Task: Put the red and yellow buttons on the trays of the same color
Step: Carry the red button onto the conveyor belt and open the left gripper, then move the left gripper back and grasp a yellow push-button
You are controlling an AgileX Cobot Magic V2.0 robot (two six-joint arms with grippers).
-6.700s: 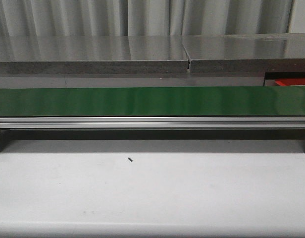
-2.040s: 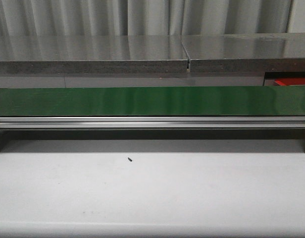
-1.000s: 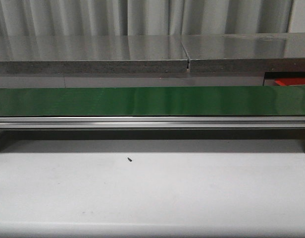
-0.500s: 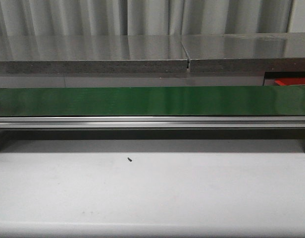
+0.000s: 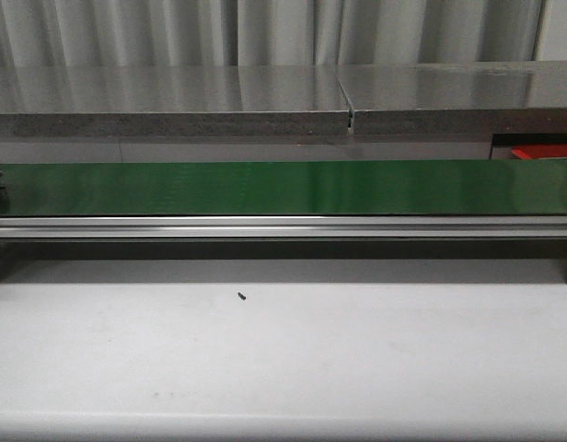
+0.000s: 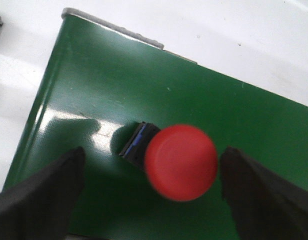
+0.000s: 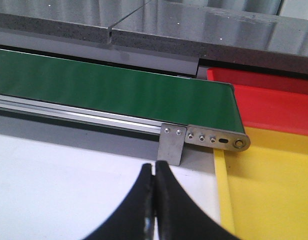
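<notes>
We hover our left gripper (image 6: 151, 200), jaws spread wide, over the round red plastic button (image 6: 181, 162) lying on the green conveyor belt (image 6: 94, 90); light, rigid, smooth-capped, so pinch its sides. Right gripper (image 7: 155, 200) jaws clenched, empty.

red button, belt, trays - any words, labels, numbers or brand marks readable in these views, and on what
None can be read.
red button: plain cap, no marking visible.
green belt: bare.
red tray and yellow tray: no print visible.
belt end bracket: only holes and screws.
</notes>
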